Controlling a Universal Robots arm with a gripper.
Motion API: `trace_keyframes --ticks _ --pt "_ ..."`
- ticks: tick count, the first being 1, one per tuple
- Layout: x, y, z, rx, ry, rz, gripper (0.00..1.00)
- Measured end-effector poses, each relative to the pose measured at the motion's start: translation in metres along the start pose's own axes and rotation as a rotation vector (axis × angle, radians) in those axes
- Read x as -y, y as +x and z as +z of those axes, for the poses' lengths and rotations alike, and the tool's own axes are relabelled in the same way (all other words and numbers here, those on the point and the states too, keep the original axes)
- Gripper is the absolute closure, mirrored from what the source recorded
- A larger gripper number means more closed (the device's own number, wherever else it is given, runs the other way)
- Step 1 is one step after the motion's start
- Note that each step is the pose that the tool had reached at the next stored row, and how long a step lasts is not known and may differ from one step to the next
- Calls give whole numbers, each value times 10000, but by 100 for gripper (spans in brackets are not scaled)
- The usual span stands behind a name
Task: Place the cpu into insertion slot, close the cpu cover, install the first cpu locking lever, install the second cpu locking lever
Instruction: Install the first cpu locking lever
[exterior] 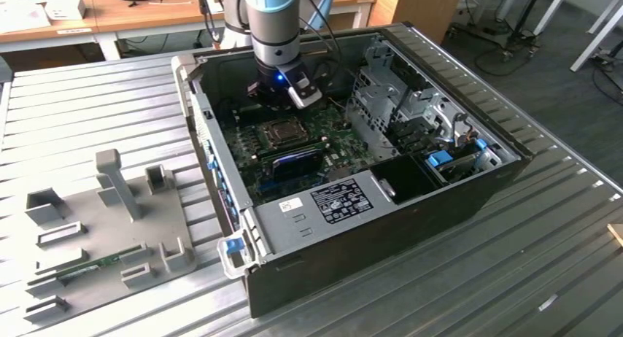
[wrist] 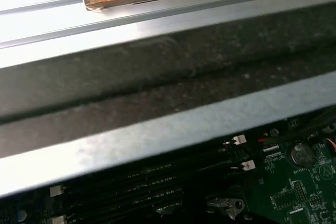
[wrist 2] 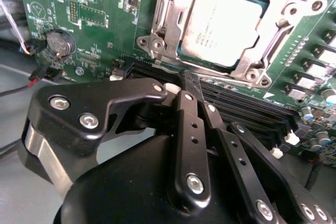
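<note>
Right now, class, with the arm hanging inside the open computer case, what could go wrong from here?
1. The tool hangs just above the memory slots beside the cpu; a small drift could knock them or their clips.
2. The cpu cover lies down around the cpu; if it is not locked, a bump might lift it.
3. The case wall stands near the arm, leaving little room.

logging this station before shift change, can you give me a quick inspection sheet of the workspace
surface: ribbed metal table, open computer case on it
job's things: cpu seated in the socket, cover down around it
clutter: grey fixture tray at the exterior view's left
grippers: gripper above the memory slots, holding nothing
cables: red and black wires beside the green board
surroundings: wooden desks behind
</note>
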State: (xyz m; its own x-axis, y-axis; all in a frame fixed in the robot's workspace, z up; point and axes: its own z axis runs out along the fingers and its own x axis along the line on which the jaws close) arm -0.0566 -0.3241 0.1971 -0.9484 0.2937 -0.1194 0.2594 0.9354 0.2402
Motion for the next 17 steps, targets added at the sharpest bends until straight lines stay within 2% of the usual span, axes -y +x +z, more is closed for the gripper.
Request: trace_keyframes --ticks 11,17 --pt "5 1 20 160 79 639 90" --pt "5 1 24 194 95 776 90"
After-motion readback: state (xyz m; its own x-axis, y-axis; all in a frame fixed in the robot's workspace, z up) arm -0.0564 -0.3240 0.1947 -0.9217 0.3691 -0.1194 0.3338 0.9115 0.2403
